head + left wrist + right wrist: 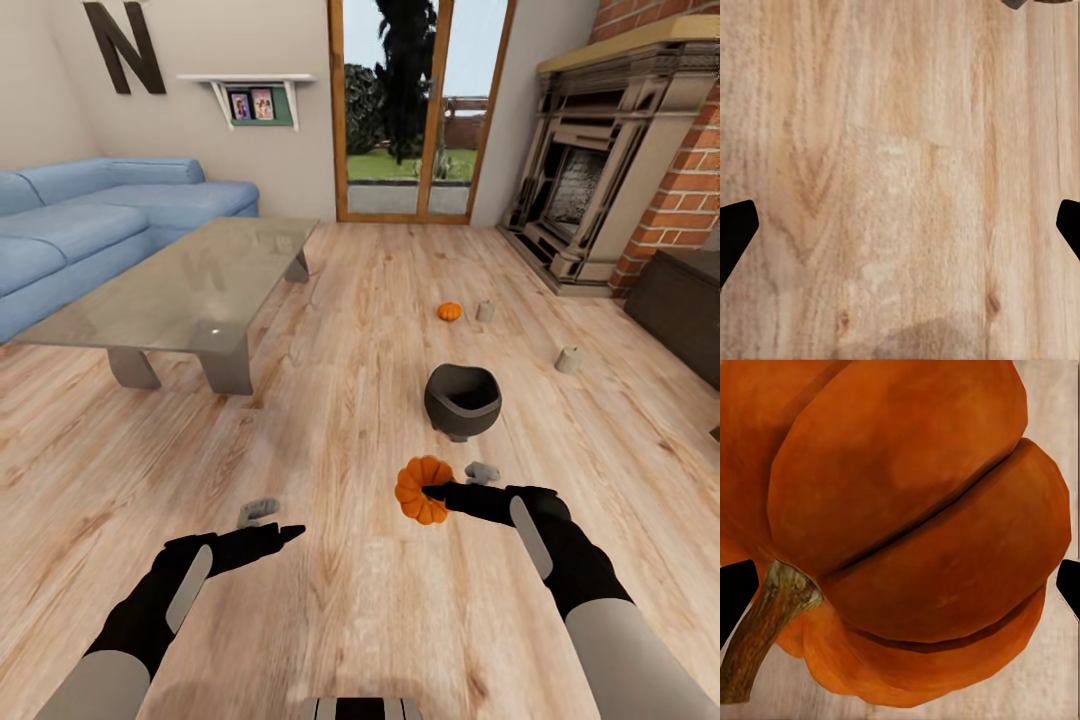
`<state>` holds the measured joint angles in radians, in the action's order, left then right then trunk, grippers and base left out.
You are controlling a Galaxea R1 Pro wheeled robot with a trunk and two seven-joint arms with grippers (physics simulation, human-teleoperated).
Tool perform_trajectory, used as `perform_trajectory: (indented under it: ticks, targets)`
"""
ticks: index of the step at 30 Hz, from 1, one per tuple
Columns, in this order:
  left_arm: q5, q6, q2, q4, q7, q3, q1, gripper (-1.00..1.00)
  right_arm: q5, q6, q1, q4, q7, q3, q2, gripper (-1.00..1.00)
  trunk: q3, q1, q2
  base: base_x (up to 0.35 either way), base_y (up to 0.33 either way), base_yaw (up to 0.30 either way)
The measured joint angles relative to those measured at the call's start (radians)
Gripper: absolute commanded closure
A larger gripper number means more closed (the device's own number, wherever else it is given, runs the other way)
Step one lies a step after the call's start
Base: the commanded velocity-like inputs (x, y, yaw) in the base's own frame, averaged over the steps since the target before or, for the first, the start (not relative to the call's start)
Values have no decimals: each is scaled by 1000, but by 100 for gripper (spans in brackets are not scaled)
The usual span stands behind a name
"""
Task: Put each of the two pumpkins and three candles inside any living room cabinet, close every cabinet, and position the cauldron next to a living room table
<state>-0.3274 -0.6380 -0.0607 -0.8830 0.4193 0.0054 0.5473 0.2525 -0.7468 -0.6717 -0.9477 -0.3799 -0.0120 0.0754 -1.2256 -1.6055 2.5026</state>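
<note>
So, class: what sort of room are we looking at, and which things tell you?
Most likely a living room: a blue sofa, a glass-topped coffee table and a brick fireplace, all on a wooden floor.

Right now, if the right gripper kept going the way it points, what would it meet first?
The near pumpkin. The right gripper has its jaws spread wide with the pumpkin large between them, stem toward one side. Whether it already touches is unclear.
</note>
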Motion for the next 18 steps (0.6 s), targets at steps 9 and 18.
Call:
perform_trajectory:
  ticks: [9, 18]
  targets:
    - [-2, -74, -75, -8, 0, 6, 0, -100, -1, 2, 0, -7, 1, 0, 4, 100, 41, 4, -2, 0, 0, 0]
    - [-1, -79, -102, -1, -1, 5, 0, -100, -1, 2, 0, -13, 1, 0, 5, 100, 86, 28, -45, 0, 0, 0]
